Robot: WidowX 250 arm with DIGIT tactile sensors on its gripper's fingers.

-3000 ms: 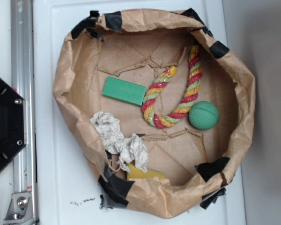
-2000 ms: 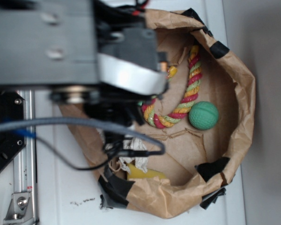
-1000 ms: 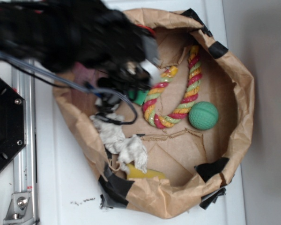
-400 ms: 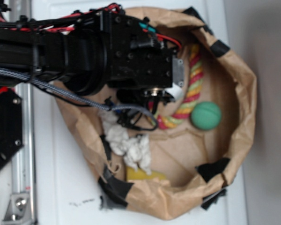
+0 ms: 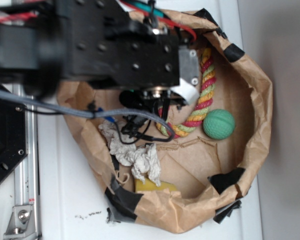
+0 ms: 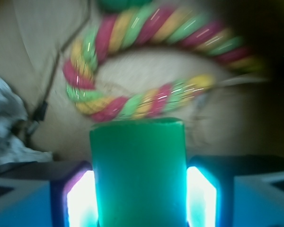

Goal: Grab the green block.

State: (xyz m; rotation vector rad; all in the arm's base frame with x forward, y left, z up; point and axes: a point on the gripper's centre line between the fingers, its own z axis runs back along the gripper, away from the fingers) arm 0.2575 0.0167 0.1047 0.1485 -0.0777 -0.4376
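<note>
The green block (image 6: 138, 161) fills the lower middle of the wrist view, standing between the two lit pads (image 6: 79, 198). My gripper (image 6: 138, 201) is shut on it, with both pads pressed against its long sides. In the exterior view the black arm (image 5: 115, 45) covers the left part of the paper bag, and the block is hidden under it. The gripper's fingers do not show there.
A red-yellow-green twisted rope (image 5: 206, 82) (image 6: 146, 101) curves just past the block. A round green ball (image 5: 218, 123) lies right of it. Crumpled paper (image 5: 135, 155) and a yellow object (image 5: 152, 186) sit near the bag's front. The brown paper bag's wall (image 5: 260, 100) rings everything.
The arm swung in over the bag and came down onto the green block's place. Since 0.4 s ago the arm looks larger and closer to the exterior camera.
</note>
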